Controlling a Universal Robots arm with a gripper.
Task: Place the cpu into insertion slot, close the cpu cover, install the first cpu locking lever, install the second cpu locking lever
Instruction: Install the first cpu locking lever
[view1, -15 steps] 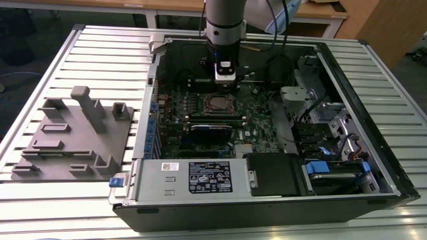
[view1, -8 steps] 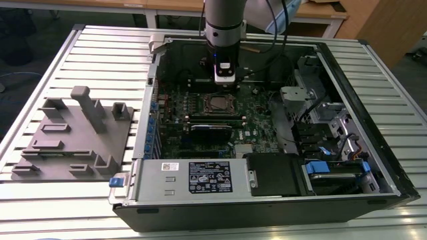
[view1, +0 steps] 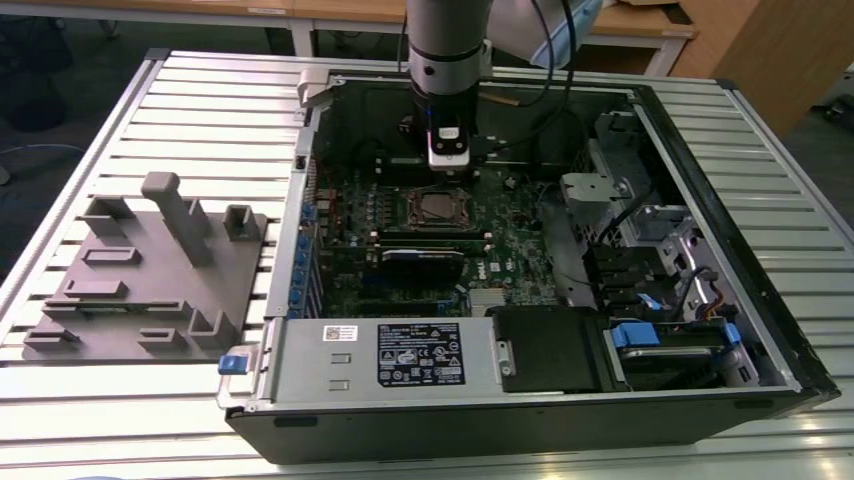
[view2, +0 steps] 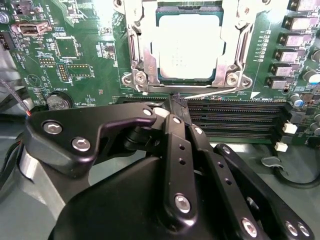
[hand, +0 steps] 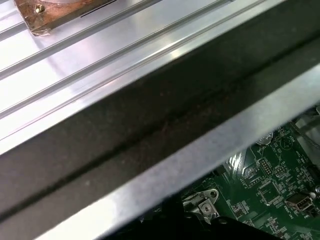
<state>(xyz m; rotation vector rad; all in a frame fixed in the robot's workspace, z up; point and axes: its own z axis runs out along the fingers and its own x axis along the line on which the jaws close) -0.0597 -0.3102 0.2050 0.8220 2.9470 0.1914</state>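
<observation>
Where the square socket (view2: 190, 6) sits on the green board (view2: 75, 55), the chip (view2: 189, 47) lies flat inside it. Its dull silver top shows through the window of the cover (view2: 144, 55), which is folded down flat around it. A thin wire lever (view2: 212, 92) runs along the edge of the cover nearest the claw (view2: 178, 102).

The claw's two black fingers (view2: 172, 145) are drawn together with no gap at the tips. Those tips sit right at one end of the lever, though I cannot tell whether the wire is pinched between them. Long black memory slots (view2: 235, 117) run beside the socket, passing under the fingertips.

In the exterior view, the arm (view1: 447, 50) comes straight down into the open computer case (view1: 767, 250), ending just beside the socket. The case lies on its side on a slatted metal table (view1: 200, 90), with a silver power supply (view1: 387, 355) at its near end. A grey block with pegs and pockets (view1: 147, 270) stands on the table at the exterior view's left, well apart from the case.

In the first wrist view, a copper-coloured piece (hand: 55, 10) rests on the table slats outside the case.
</observation>
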